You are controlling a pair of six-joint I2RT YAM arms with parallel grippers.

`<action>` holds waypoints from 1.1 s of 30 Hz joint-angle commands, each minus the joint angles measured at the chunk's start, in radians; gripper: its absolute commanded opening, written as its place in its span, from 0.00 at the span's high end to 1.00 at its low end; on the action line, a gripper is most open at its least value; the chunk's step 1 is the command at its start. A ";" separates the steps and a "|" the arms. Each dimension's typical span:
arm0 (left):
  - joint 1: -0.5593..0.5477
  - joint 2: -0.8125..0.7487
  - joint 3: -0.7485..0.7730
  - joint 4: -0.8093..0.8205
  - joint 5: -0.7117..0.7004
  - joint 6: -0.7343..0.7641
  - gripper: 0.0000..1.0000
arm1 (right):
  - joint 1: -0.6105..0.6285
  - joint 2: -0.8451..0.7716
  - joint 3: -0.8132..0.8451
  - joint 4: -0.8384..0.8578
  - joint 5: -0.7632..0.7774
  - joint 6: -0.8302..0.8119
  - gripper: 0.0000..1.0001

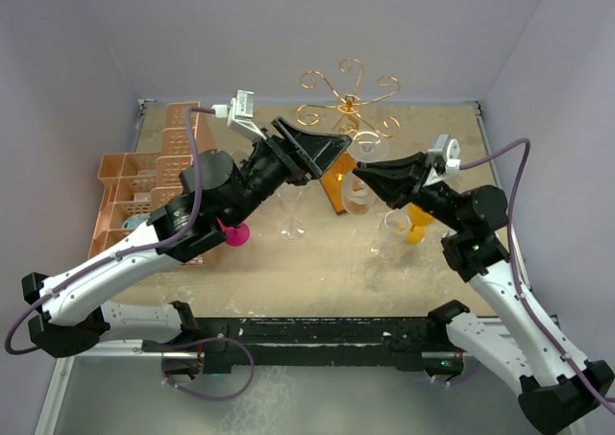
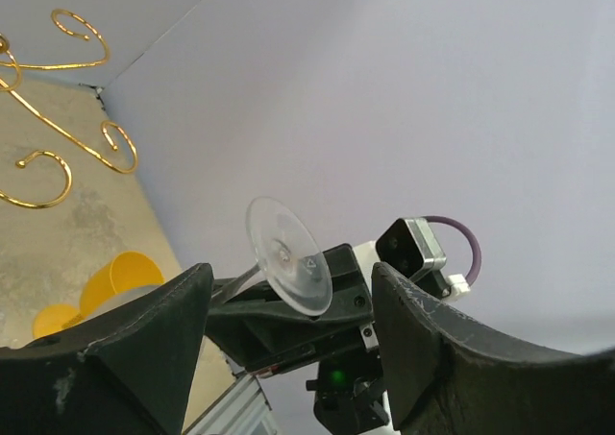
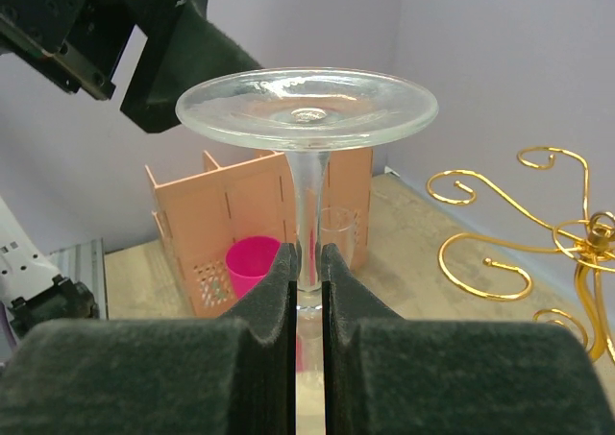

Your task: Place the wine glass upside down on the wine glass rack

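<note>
My right gripper (image 1: 362,171) (image 3: 307,257) is shut on the stem of the clear wine glass (image 1: 365,150) (image 3: 307,108). It holds the glass upside down, foot disc on top, just in front of the wine glass rack (image 1: 346,94). The rack's gold scroll arms (image 3: 514,229) lie behind the glass, apart from it. Its orange-brown base (image 1: 336,187) stands below. My left gripper (image 1: 332,158) (image 2: 288,358) is open and empty, close beside the glass foot (image 2: 288,257). The left wrist view shows the gold scrolls (image 2: 58,137) at the upper left.
An orange lattice crate (image 1: 144,181) (image 3: 250,205) stands at the left. A pink cup (image 1: 233,233) (image 3: 252,262) sits beside it. Two more clear glasses (image 1: 291,209) (image 1: 389,235) stand on the table near the rack base. A yellow cup (image 1: 418,226) (image 2: 120,277) sits at the right.
</note>
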 commanded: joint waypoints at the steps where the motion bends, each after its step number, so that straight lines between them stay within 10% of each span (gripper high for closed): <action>1: 0.017 0.032 0.061 0.042 0.001 -0.091 0.36 | 0.001 -0.034 0.003 0.083 -0.032 -0.018 1.00; 13: 0.170 0.098 -0.016 0.119 0.257 -0.295 0.57 | 0.002 -0.058 -0.017 0.094 -0.053 -0.025 1.00; 28: 0.171 0.065 -0.069 0.142 0.340 -0.334 0.51 | 0.007 -0.012 -0.030 0.109 -0.022 -0.010 1.00; 33: 0.171 0.051 -0.093 0.140 0.370 -0.351 0.63 | 0.013 0.013 -0.020 0.109 -0.022 -0.010 1.00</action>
